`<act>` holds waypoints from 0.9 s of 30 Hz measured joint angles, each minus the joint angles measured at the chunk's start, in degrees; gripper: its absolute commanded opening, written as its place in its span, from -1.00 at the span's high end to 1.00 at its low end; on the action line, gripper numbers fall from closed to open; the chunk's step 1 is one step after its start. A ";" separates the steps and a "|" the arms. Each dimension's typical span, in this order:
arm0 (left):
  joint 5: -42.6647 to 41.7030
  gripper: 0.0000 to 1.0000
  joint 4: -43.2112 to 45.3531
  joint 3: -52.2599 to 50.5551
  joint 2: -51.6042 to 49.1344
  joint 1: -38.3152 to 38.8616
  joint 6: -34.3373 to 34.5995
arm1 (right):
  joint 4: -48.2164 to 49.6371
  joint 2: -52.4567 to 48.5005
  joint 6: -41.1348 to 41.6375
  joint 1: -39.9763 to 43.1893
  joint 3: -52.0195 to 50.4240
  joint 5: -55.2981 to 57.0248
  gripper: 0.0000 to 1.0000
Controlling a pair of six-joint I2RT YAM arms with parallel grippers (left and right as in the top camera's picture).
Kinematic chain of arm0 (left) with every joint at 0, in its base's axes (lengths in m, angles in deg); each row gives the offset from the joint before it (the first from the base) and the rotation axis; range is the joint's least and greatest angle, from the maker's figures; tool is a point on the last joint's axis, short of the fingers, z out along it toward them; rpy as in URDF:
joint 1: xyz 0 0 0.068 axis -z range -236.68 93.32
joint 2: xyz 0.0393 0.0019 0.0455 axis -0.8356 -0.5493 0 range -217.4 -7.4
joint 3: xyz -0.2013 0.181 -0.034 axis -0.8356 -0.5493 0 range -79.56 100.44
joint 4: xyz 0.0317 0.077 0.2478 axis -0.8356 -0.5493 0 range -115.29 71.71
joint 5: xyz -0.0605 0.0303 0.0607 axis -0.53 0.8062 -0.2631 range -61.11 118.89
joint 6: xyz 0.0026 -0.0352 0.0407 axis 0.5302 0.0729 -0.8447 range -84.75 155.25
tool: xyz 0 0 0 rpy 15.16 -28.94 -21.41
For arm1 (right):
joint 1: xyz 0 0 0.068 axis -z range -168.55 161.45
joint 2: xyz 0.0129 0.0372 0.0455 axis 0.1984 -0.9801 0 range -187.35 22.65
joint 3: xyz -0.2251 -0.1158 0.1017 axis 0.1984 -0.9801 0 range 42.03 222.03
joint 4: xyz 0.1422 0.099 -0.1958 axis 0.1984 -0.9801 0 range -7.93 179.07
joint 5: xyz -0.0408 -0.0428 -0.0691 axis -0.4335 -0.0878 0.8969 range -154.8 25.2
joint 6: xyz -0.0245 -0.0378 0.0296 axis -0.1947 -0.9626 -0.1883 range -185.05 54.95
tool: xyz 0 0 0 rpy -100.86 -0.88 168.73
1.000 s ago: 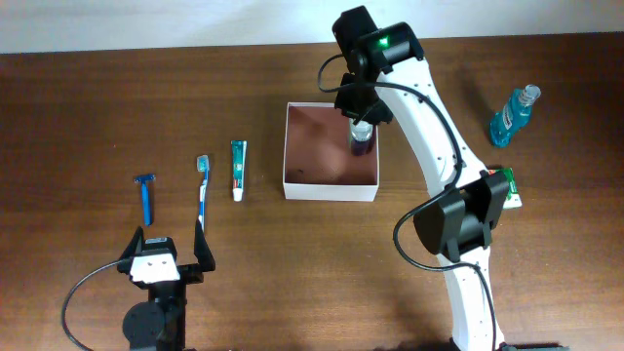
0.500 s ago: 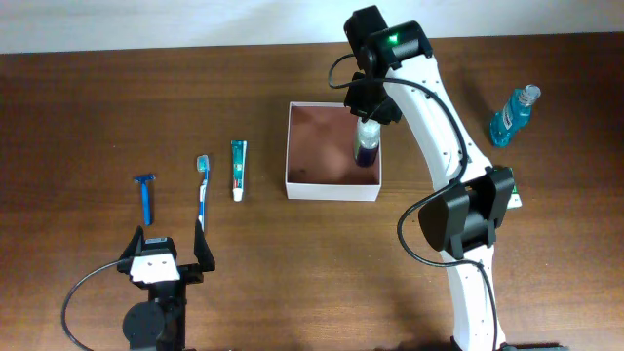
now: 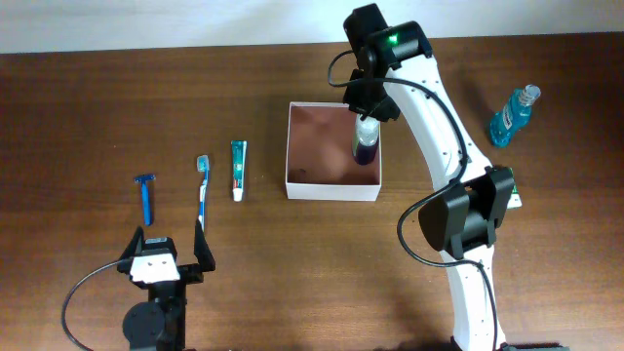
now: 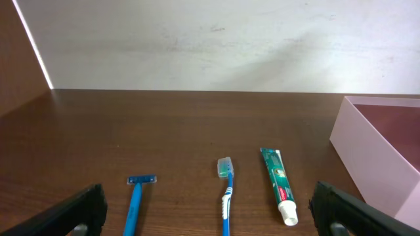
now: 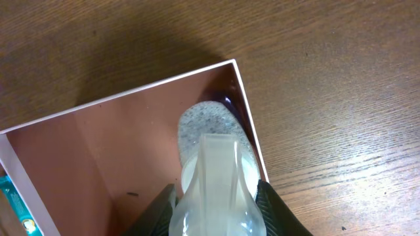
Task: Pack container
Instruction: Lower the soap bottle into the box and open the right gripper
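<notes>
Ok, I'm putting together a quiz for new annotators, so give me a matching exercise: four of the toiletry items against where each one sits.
Things:
1. razor
2. toothpaste tube
3. purple bottle
4. blue mouthwash bottle

Places:
A. in the container, gripped by the right gripper
B. on the table's far right
C. farthest left on the table
D. between the toothbrush and the container

Pairs: 1-C, 2-D, 3-A, 4-B
</notes>
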 measured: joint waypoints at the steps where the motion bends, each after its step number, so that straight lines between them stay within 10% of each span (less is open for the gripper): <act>1: 0.00 -0.99 0.00 0.00 0.00 0.00 0.00 | 0.02 0.00 -0.04 0.00 0.00 0.00 0.39; 27: 0.00 -0.99 0.00 0.00 0.00 0.00 0.00 | 1.66 0.00 -3.13 0.00 -0.31 0.81 -0.10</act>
